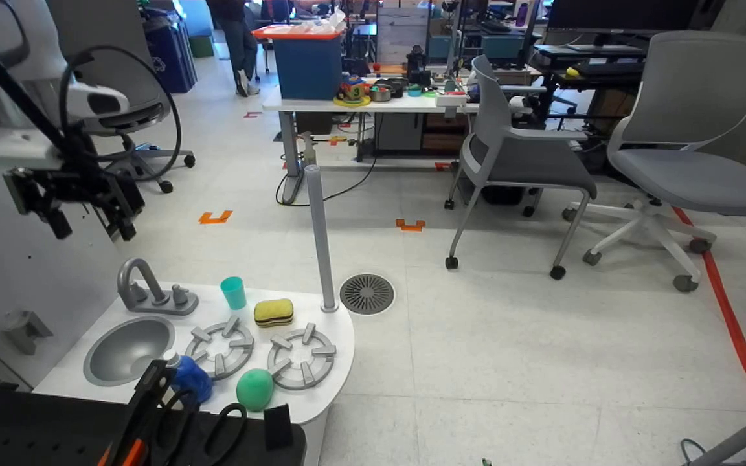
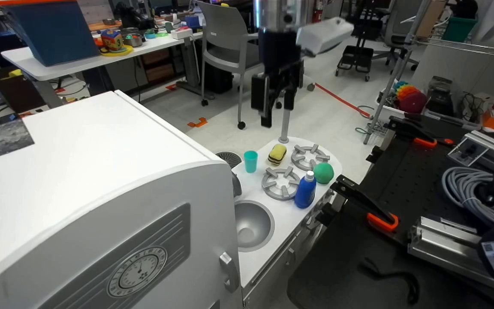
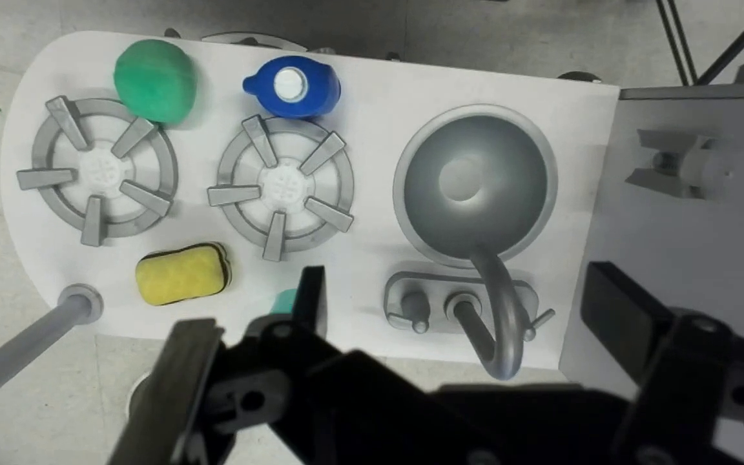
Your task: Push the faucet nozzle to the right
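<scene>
The faucet nozzle is a grey arched spout point(image 3: 507, 316) on a base with two handles. Its tip reaches over the rim of the round sink bowl point(image 3: 514, 174). It also stands in an exterior view point(image 1: 123, 278). In an exterior view the white cabinet point(image 2: 165, 180) hides most of the faucet; a grey part shows past its edge. My gripper point(image 3: 462, 298) is wide open and empty, its fingers on either side of the faucet in the wrist view. In both exterior views the gripper point(image 1: 94, 229) point(image 2: 278, 114) hangs well above the counter, apart from the nozzle.
A teal cup point(image 1: 233, 293), a yellow sponge point(image 3: 181, 274), two burner grates point(image 3: 340, 216), a blue bottle point(image 3: 320, 87) and a green ball point(image 3: 155, 81) are on the counter. A grey pole point(image 1: 321, 239) rises at its corner. A grey panel point(image 3: 662, 239) borders the sink side.
</scene>
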Motion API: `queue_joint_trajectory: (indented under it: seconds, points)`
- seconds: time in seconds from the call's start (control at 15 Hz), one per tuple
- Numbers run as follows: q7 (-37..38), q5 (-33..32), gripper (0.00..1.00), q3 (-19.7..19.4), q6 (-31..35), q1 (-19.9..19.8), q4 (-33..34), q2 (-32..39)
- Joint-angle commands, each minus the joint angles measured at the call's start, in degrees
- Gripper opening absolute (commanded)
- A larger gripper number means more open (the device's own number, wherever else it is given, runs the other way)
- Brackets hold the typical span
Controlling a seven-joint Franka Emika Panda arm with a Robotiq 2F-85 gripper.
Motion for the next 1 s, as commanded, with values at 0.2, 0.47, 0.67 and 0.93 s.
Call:
queue_joint_trajectory:
  seconds: [0.2,0.47,0.67,0.93]
  points:
    - [-0.8,-3.4,1.00,0.5,8.9,1.8,7.8,16.7]
    - [-4.1,-4.0,1.00,3.2,15.9,0.8,11.0,23.2]
    - [-7.5,-4.9,1.00,4.9,20.4,0.4,13.7,27.4]
    - [-9.2,-6.9,1.00,3.6,24.3,1.6,17.5,31.1]
